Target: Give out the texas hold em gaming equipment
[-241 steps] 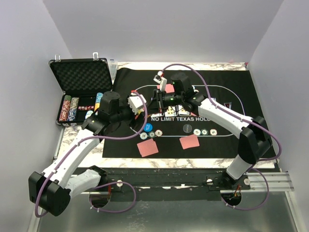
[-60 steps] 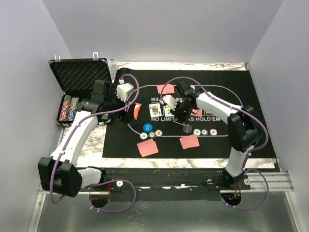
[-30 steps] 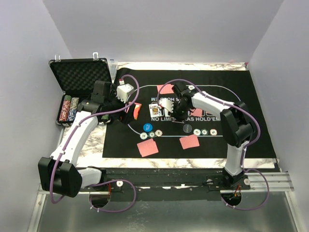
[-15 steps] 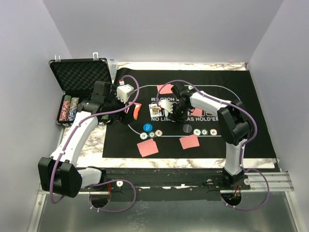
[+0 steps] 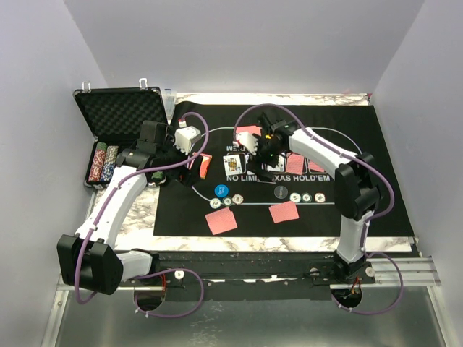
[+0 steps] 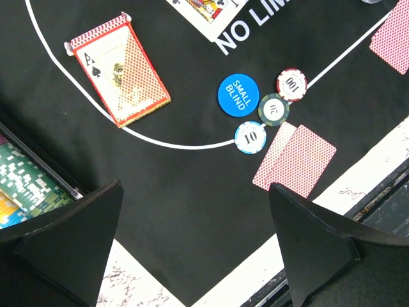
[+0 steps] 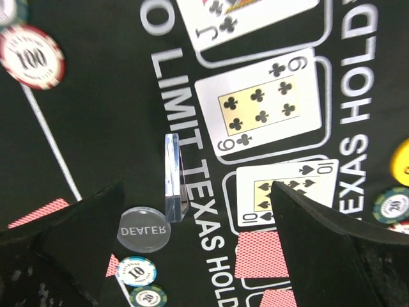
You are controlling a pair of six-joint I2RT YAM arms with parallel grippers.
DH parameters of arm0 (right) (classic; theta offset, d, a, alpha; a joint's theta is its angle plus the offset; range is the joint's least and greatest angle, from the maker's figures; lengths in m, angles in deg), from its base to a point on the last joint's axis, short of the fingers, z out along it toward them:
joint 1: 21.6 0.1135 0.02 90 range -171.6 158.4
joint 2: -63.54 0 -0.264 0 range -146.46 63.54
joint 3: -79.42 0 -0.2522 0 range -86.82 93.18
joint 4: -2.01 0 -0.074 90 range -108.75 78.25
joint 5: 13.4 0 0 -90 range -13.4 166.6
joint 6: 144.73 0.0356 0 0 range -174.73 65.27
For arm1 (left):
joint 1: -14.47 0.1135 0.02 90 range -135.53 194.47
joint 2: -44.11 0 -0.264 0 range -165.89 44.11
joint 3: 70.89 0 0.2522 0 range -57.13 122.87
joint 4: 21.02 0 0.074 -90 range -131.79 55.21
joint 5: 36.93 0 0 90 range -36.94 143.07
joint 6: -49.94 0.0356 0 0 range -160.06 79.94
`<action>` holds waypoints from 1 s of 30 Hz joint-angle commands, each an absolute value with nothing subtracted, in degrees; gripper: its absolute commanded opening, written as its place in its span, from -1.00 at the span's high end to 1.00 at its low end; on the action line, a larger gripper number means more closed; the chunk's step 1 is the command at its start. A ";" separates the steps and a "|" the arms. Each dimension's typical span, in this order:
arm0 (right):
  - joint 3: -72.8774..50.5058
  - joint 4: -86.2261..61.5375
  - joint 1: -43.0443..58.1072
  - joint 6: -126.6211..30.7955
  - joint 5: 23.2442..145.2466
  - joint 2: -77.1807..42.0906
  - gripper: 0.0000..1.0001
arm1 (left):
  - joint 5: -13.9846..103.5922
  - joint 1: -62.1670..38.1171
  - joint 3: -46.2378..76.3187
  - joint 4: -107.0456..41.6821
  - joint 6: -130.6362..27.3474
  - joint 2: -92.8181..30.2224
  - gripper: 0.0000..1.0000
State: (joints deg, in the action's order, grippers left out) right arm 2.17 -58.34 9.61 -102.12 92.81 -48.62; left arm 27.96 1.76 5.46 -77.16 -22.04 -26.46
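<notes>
Now the ten of spades (image 7: 287,192) lies face up on the mat (image 7: 108,121), in line with the six of clubs (image 7: 259,105) and the jack (image 7: 243,13) along the printed frames. Your right gripper (image 7: 197,185) hangs above them, jaws spread, holding nothing. This looks like the board-laying step. Your left gripper (image 6: 195,187) is spread and empty too, over the card box (image 6: 118,77), blue button (image 6: 236,94) and chips (image 6: 273,109). Next, the red-backed cards (image 7: 255,256) beyond the ten probably need a thin edge pinch.
</notes>
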 commanded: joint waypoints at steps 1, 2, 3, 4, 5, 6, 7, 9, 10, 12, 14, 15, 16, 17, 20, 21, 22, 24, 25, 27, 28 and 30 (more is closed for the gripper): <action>6.17 -58.61 8.70 -94.21 98.38 -41.48 -1.00 | 29.38 2.25 10.10 -80.86 -22.24 -28.37 -0.96; 6.65 -57.90 8.32 -92.19 98.79 -40.35 -1.00 | 29.29 2.25 11.09 -81.45 -22.31 -28.69 -0.96; 7.03 -57.28 7.80 -90.31 99.41 -38.84 -1.00 | 29.36 2.25 11.97 -81.75 -22.31 -28.84 -0.96; 7.27 -56.36 7.20 -88.28 99.96 -37.40 -1.00 | 29.20 2.26 12.65 -81.85 -22.23 -28.84 -0.96; 7.37 -55.50 6.65 -86.61 100.38 -35.66 -1.00 | 29.16 2.26 13.46 -81.89 -22.22 -28.75 -0.96; 7.25 -54.52 5.93 -84.65 100.50 -34.27 -1.00 | 29.52 2.26 14.10 -81.94 -22.42 -28.78 -0.96; 7.03 -53.70 5.14 -83.14 100.56 -32.67 -1.00 | 29.95 2.21 15.10 -82.15 -22.68 -28.98 -0.96; 6.17 -52.36 2.90 -79.62 100.71 -29.95 -1.00 | 30.99 2.24 17.22 -83.29 -23.43 -29.77 -0.96; 5.60 -52.18 1.20 -77.78 101.10 -28.88 -1.00 | 31.44 2.21 18.30 -83.91 -23.97 -30.21 -0.96; 4.71 -52.82 -3.27 -74.48 102.87 -27.28 -1.00 | 31.71 2.30 20.20 -85.60 -24.22 -30.89 -0.96; 2.29 -53.07 -8.15 -71.87 104.15 -25.65 -1.00 | 32.30 2.43 20.25 -85.86 -25.36 -30.65 -0.96; 0.64 -52.99 -10.45 -71.08 104.01 -24.76 -1.00 | 32.44 2.43 19.85 -85.78 -25.69 -30.31 -0.96; -1.56 -52.82 -12.18 -70.98 103.66 -23.71 -1.00 | 33.18 2.37 19.06 -85.58 -26.08 -29.95 -0.96; -3.74 -52.66 -14.00 -70.75 103.09 -22.66 -1.00 | 34.35 2.43 17.96 -85.03 -26.48 -29.53 -0.96; -12.07 -50.81 -18.75 -69.57 102.28 -19.45 -1.00 | 37.89 2.47 13.75 -84.61 -26.73 -28.91 -0.96; -14.62 -50.62 -20.24 -69.33 102.01 -18.75 -1.00 | 38.39 2.48 12.10 -84.62 -26.64 -28.84 -0.96; -16.57 -50.68 -21.14 -69.36 101.88 -18.29 -1.00 | 38.79 2.52 10.79 -84.53 -26.62 -28.66 -0.96; -20.58 -50.04 -21.24 -69.06 100.61 -17.13 -1.00 | 39.04 2.51 8.07 -83.91 -26.93 -28.01 -0.96; -22.56 -49.63 -22.53 -68.64 100.25 -16.31 -1.00 | 39.20 2.46 6.79 -83.47 -27.28 -27.64 -0.96; -25.19 -49.01 -22.57 -68.41 100.67 -14.73 -1.00 | 39.68 2.56 5.05 -82.63 -28.30 -26.92 -0.96; -26.33 -48.48 -22.57 -67.65 100.71 -13.99 -1.00 | 39.94 2.46 4.29 -82.22 -28.60 -26.67 -0.96; -27.41 -47.76 -22.61 -67.10 100.99 -13.17 -1.00 | 40.14 2.52 3.22 -81.60 -28.98 -26.39 -0.96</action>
